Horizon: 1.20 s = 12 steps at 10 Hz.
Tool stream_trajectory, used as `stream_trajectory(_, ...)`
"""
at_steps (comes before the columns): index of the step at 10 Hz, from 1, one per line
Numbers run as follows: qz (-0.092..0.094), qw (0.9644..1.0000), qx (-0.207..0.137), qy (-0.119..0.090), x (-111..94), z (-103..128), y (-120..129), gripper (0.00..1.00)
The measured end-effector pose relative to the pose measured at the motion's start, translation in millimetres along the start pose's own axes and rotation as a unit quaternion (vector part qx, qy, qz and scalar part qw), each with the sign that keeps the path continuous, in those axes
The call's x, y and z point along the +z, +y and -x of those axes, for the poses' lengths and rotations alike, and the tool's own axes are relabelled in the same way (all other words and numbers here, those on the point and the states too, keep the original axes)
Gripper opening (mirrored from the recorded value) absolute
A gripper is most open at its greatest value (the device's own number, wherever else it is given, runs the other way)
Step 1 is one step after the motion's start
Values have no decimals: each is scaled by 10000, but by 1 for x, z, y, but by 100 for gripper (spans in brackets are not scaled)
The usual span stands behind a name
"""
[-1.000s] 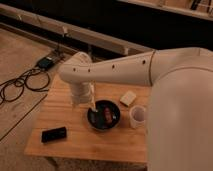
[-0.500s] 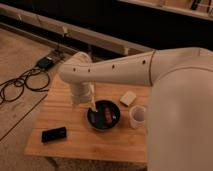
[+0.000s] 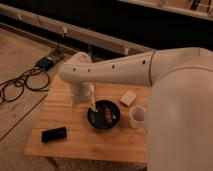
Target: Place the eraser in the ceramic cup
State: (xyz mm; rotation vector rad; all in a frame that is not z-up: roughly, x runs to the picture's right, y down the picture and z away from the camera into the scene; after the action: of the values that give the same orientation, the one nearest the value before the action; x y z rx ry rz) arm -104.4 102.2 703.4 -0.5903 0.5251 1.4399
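The eraser [image 3: 54, 134] is a flat black block lying near the front left corner of the wooden table [image 3: 75, 142]. The ceramic cup [image 3: 137, 116] is a small whitish cylinder standing to the right of the black bowl [image 3: 103, 115]. My gripper [image 3: 93, 106] hangs from the white arm over the left rim of the bowl, well right of and behind the eraser and left of the cup. It holds nothing that I can see.
The wide black bowl holds a reddish item. A pale beige block [image 3: 128, 98] lies behind the cup. My big white arm [image 3: 130, 70] crosses the table's right side and hides it. Cables and a box [image 3: 45, 62] lie on the floor at left.
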Motion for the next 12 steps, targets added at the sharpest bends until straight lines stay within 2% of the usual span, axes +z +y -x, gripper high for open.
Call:
stream_trajectory(5, -10, 10000, -35, 18, 1, 2, 0, 65)
stream_trajectory(7, -100, 9984, -545, 98, 12, 5, 12, 65)
stream_trajectory(8, -215, 9936, -1100, 144, 21, 4, 26, 65)
stream_trajectory(9, -288, 9853, -1672, 187, 29, 0, 42, 65)
stream_trajectory(10, -336, 9768, -2103, 210, 34, -2, 53, 65)
stream_trajectory(11, -360, 9655, -2565, 253, 39, -6, 64, 65)
stream_trajectory(12, -398, 9510, -3052, 296, 43, -10, 74, 65)
